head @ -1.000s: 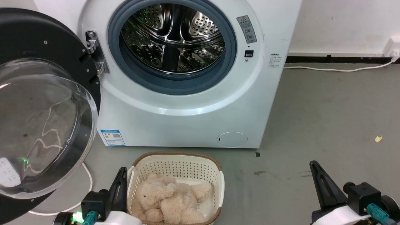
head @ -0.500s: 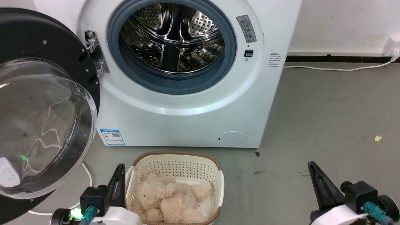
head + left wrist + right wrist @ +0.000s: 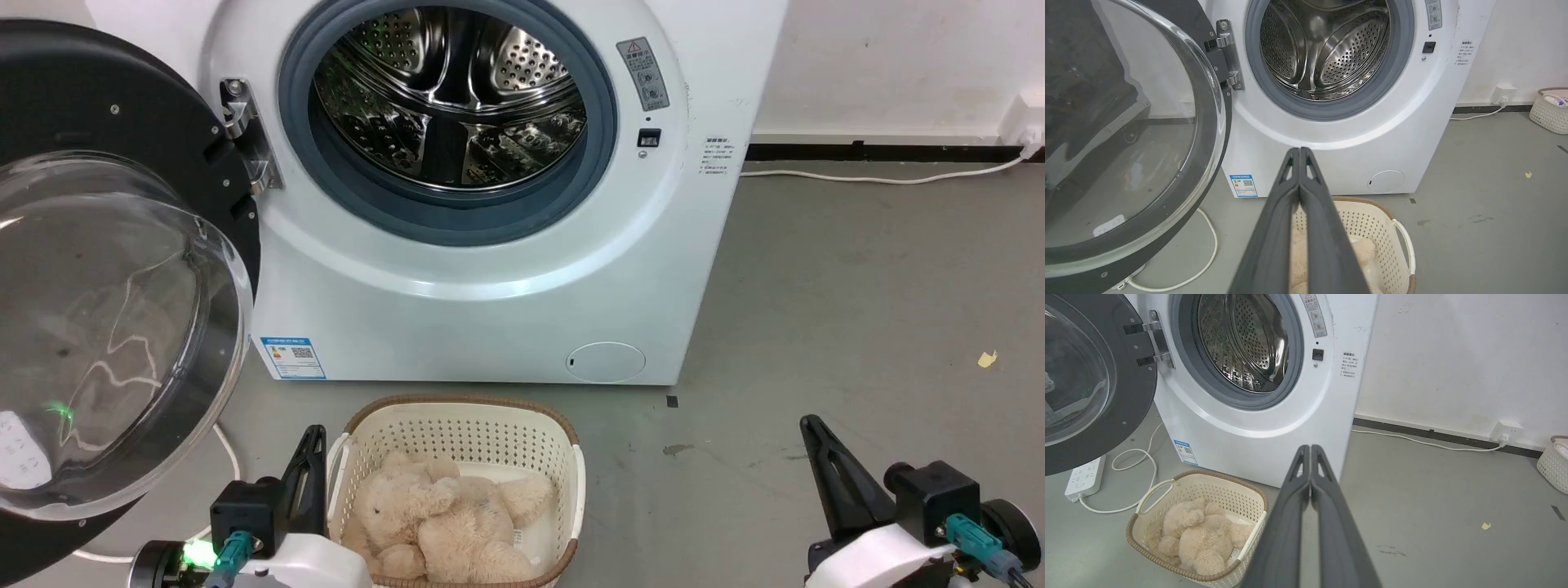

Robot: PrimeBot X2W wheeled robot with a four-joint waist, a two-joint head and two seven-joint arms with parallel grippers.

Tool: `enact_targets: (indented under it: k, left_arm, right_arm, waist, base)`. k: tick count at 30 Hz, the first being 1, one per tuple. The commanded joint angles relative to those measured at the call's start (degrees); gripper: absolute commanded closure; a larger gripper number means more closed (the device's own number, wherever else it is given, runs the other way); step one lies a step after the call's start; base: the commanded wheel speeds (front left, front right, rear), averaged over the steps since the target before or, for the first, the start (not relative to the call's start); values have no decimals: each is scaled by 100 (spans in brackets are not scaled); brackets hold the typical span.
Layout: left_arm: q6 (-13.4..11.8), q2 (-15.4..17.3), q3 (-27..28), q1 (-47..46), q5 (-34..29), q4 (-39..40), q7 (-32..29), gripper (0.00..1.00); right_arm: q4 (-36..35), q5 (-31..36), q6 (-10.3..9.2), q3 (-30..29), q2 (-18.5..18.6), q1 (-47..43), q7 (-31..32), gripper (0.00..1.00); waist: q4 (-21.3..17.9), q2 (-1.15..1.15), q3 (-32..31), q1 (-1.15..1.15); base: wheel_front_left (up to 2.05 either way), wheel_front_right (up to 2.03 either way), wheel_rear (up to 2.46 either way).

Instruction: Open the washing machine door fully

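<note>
glossy black round washing machine door (image 3: 114, 98) swung wide | perforated steel drum (image 3: 449, 98)

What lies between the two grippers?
In the head view, a basket holding a plush toy sits beside the left gripper; bare floor runs to the right gripper.

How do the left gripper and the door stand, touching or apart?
Apart. The left wrist view shows the left gripper aimed at the machine, whose white front shows between it and the door.
</note>
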State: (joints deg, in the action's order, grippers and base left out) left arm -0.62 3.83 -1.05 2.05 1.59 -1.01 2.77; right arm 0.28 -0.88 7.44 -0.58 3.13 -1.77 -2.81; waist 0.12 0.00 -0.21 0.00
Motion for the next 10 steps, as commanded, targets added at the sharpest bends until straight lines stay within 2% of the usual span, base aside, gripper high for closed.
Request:
enact_targets:
  k: [1,10]
  left_arm:
    - [28,-39,17,-110,-36,32,-27,100]
    - [49,-73,70,-168,-110,73,-179,100]
  right_arm:
    - [-19,36,4,15,-21,81,29,100]
    - [-24,68,4,41,-23,139,182,100]
  waist:
    - [-1,0,1,0]
    - [-7,0,13,0]
  base:
    - [0,0,0]
    - [0,0,0]
